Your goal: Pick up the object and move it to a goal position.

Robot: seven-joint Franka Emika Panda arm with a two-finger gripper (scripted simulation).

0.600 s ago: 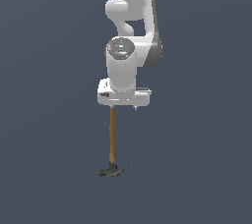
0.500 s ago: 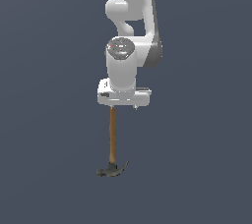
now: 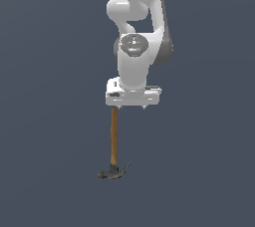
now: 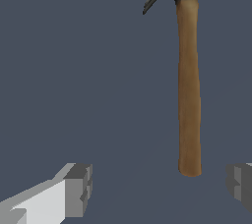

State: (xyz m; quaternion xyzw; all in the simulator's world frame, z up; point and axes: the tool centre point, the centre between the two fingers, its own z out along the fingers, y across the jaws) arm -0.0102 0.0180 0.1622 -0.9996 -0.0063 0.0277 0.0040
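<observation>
Plain dark grey-blue ground all around, no edges or containers to see. Claw hammer with a slim brown wooden handle and dark grey metal head (image 3: 114, 144) lies flat, handle end toward the white arm. White gripper (image 4: 160, 188) is spread wide, fingers (image 4: 78, 189) clear of the handle, grasping nothing.

Glossy white rounded arm (image 3: 137, 37), grey joint disc, blocky grey-tipped pincer (image 4: 160, 188).
</observation>
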